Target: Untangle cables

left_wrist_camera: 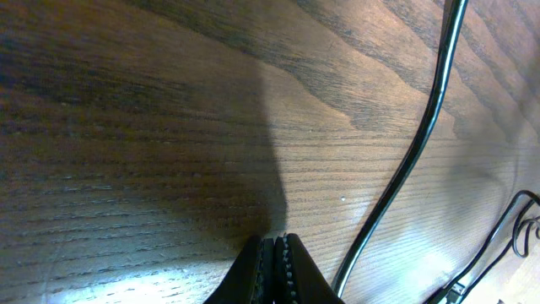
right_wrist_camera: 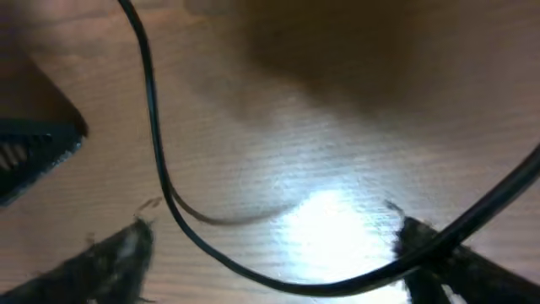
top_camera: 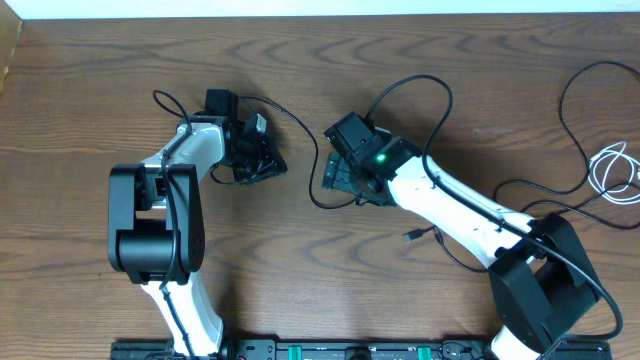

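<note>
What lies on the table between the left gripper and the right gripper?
In the overhead view, one strand of a thin black cable runs across the table between the left gripper and the right gripper.

Jaws shut; blk cable [left_wrist_camera: 424,127] just rt.

The left gripper [left_wrist_camera: 274,263] is pinched tight (its fingers touch). The right gripper [right_wrist_camera: 270,249] has its fingers wide apart.

Overhead, the brown wood-grain table [top_camera: 90,90] is sharp and evenly lit, its shadows faint. In the left wrist view a dark shadow covers the table's left half — pale glare at its lower edge. The right wrist view is blurred: white glare low on the table, the thin black cable [right_wrist_camera: 154,127] soft.
</note>
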You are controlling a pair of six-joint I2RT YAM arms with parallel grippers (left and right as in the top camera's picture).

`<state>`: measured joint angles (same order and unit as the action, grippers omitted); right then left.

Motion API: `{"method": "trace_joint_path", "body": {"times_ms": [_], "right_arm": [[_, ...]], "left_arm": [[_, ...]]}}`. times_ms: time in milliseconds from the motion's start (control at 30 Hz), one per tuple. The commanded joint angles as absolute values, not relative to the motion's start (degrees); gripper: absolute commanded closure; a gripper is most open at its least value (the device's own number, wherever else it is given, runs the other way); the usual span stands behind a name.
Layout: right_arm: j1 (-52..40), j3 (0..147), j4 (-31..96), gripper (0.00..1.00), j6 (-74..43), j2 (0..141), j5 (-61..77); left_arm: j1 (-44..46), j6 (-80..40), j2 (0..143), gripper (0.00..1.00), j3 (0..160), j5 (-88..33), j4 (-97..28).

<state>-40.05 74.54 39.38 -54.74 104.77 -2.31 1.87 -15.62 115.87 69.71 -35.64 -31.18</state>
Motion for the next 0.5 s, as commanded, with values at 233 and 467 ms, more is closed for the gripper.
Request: {"method": "trace_joint_path", "body": {"times_ms": [233, 467], "right_arm": [[-40.40, 72.07, 30.59, 0.63, -55.86, 105.12, -3.14], [-40.45, 71.96, 30.22, 0.80, -55.64, 105.12, -6.35]], "left_arm": [[1.67, -15.53, 119.26, 0.92, 67.72, -29.32, -31.66], [1.67, -15.75, 119.26, 0.92, 67.72, -29.32, -31.66]]}}
